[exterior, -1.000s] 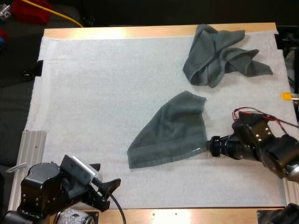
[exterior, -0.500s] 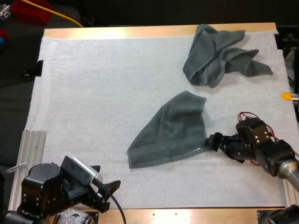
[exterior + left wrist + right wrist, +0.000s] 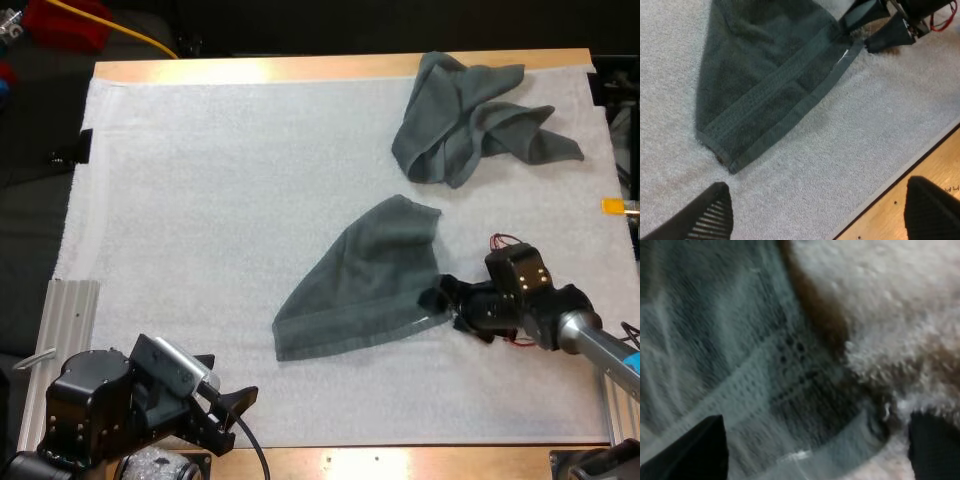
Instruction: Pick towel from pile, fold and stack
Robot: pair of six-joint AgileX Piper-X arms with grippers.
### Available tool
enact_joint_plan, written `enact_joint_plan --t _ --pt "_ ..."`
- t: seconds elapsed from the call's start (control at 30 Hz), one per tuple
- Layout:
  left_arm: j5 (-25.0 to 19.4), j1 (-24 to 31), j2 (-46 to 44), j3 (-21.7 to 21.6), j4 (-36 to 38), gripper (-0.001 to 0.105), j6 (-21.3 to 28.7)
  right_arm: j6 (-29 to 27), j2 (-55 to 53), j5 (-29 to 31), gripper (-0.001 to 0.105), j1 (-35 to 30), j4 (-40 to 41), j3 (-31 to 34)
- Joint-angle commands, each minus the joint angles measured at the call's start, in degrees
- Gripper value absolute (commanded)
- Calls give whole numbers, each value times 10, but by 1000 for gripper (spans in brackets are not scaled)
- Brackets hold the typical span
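Fingers spread, the right gripper [image 3: 446, 306] seemingly straddles the near right corner of the flat towel [image 3: 360, 285]; the left gripper [image 3: 228, 378], fingers wide apart, holds nothing.

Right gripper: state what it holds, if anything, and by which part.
Nothing is held. The right gripper is open, straddling the near right corner of the flat towel without closing on it. The left gripper is open too, holding nothing.

Matt grey-green terry-cloth towel [image 3: 360, 285], ribbed woven hem, on fuzzy white mat [image 3: 200, 200]
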Motion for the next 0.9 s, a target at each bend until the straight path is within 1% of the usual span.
enact_joint_plan --t 0.0,0.07,0.17,0.33,0.37,0.43,0.47,0.63,0.7,0.87 --pt "4 -2 0 -4 -1 68 -5 5 11 -13 74 -1 -14 1" --pt "4 -2 0 -4 -1 68 -5 11 18 -20 74 -1 -24 1" --pt "4 -2 0 -4 -1 68 -5 11 24 -25 69 -1 -21 1" --pt "4 -2 0 -4 -1 68 -5 11 24 -22 45 -1 -13 1" --pt "4 -2 0 -4 -1 68 -5 11 24 -21 42 -1 -13 1" --pt "4 -2 0 -4 -1 68 -5 11 24 -14 32 -1 -11 1" --pt "4 -2 0 -4 -1 68 -5 11 24 -11 30 -1 -10 1" --pt "4 -2 0 -4 -1 68 -5 11 24 -8 5 -1 -10 1" --pt "4 -2 0 -4 -1 68 -5 7 24 -8 0 -1 -10 1" --pt "4 -2 0 -4 -1 68 -5 -2 24 -8 0 -1 -10 1"
